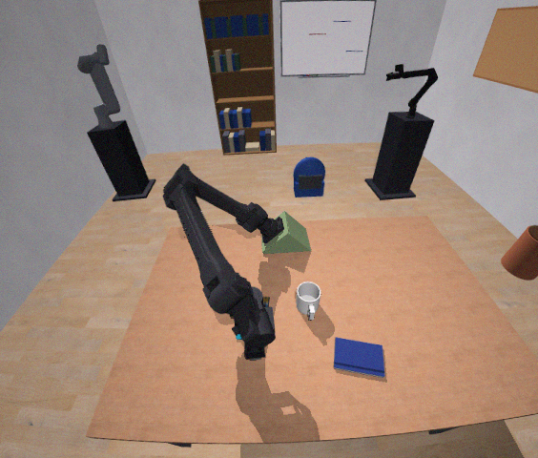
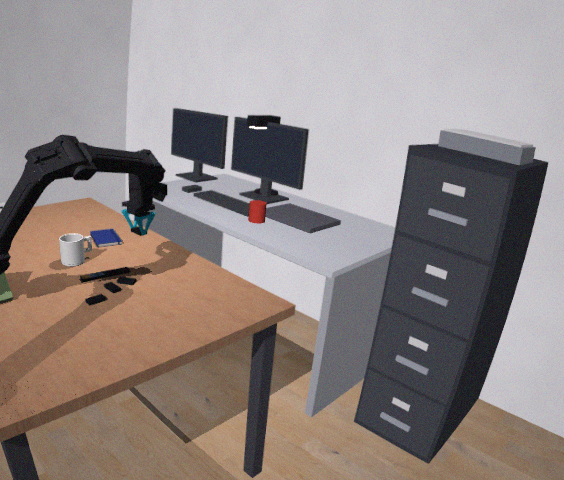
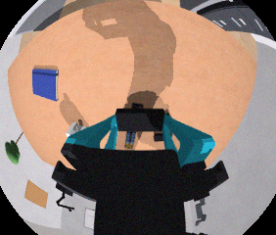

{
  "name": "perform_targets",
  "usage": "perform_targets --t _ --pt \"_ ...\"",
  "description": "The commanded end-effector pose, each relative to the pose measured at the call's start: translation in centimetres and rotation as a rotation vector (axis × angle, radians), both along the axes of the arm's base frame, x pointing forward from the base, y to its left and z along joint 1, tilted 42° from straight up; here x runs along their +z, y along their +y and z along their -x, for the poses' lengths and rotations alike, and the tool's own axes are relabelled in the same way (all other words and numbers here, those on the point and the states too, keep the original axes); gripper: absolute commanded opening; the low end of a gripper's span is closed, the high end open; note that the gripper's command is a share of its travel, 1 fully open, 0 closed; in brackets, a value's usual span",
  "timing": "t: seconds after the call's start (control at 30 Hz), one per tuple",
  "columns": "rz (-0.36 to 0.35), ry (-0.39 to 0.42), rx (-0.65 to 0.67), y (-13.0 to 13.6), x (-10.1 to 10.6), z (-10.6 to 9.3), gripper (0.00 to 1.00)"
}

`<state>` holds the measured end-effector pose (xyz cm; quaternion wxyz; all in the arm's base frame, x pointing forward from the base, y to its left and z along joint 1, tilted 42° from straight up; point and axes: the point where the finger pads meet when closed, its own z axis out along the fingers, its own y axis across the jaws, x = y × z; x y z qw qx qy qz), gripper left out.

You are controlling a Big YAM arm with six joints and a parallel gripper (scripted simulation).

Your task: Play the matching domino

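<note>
My gripper (image 2: 138, 227) hangs high above the table with its teal fingers pointing down. In the wrist view the fingers are shut on a black domino (image 3: 140, 119), held by its short ends with its dark face toward the camera. The line of dominoes (image 2: 104, 274) lies flat on the table below and to the left of the gripper. Three loose face-down dominoes lie near it: one (image 2: 126, 281) close to the line's right end, one (image 2: 112, 287) beside it, one (image 2: 95, 299) further out. In the top view my arm hides most of the line.
A white mug (image 2: 73, 249) stands right of the line in the top view (image 1: 308, 297). A blue book (image 1: 359, 357) lies right of the gripper in the top view. The arm's green base (image 1: 286, 237) sits at the back of the mat.
</note>
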<state>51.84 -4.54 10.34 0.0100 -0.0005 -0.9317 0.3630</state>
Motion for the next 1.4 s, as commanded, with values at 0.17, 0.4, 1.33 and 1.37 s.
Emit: perform_targets --t 0.17,0.4,1.33,1.37 --pt "0.000 -0.067 -0.029 3.1 -0.8 -3.3 0.52" --pt "0.002 -0.114 -0.057 5.3 -1.7 -5.4 0.52" --pt "-0.011 -0.077 -0.041 6.9 -4.5 -5.9 0.52" --pt "-0.013 -0.080 -0.037 7.3 -4.4 -6.1 0.52"
